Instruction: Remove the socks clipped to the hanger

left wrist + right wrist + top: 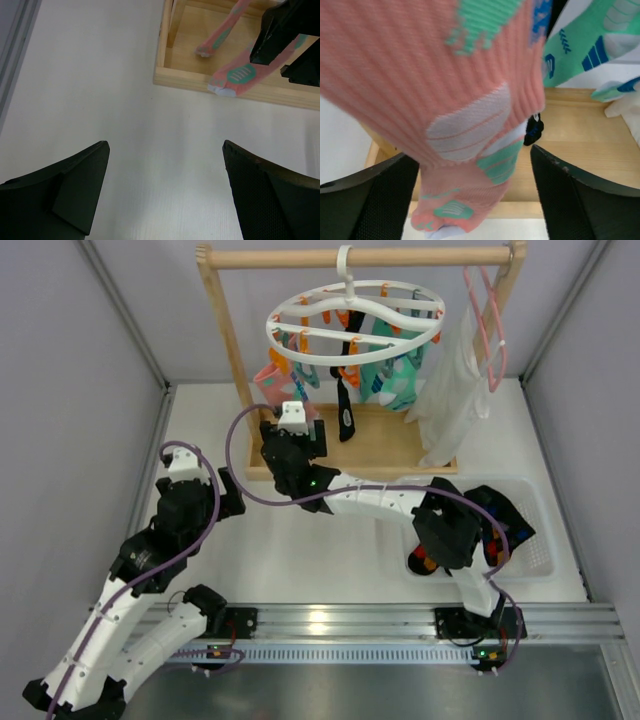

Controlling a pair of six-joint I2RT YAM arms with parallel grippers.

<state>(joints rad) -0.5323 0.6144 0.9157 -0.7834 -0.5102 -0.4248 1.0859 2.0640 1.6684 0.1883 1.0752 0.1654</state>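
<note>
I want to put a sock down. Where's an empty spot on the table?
Bare table lies between the right arm and the near rail, and between the left wall and the wooden base. It's crowded under the hanger, around the socks and the right gripper.

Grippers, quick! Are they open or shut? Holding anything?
Left gripper: open, holding nothing.
Right gripper: open, pink sock hanging between its fingers, not gripped.

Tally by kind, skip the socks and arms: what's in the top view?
Wooden rail frame: 1
Round clip hanger: 1
Pink wire hanger: 1
White garment: 1
White bin: 1
Total: 5
</note>
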